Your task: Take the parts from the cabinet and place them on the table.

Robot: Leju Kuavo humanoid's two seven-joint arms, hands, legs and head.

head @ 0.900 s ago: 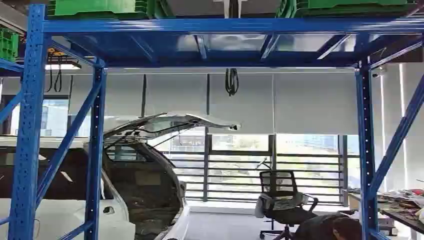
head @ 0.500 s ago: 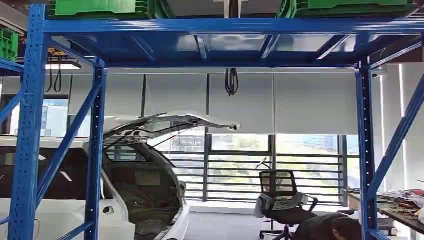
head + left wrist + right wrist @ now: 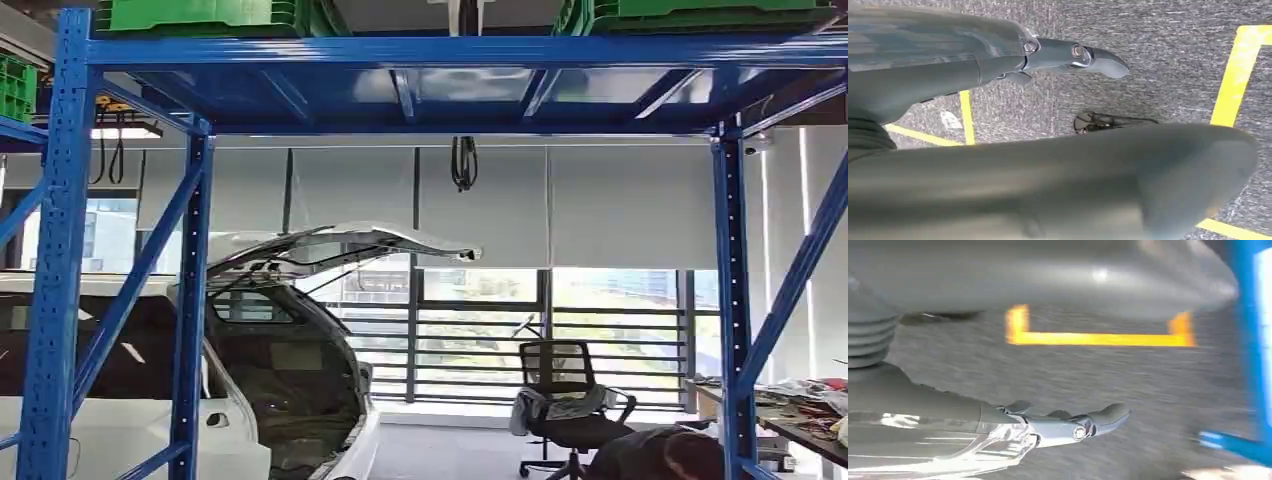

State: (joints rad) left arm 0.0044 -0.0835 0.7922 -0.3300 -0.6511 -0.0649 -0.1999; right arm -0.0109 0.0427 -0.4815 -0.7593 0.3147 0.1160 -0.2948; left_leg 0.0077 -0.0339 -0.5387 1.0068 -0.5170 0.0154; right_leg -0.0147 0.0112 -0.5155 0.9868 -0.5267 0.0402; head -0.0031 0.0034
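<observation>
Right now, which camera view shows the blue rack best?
The head view: the blue rack spans it, with posts, top beam and green crates on top. The right wrist view catches one blurred post and foot beside the right robot hand. The left wrist view looks at floor.

Crates sat on the rack above me; behind it, a car stood left, a chair right, a desk farther right.
</observation>
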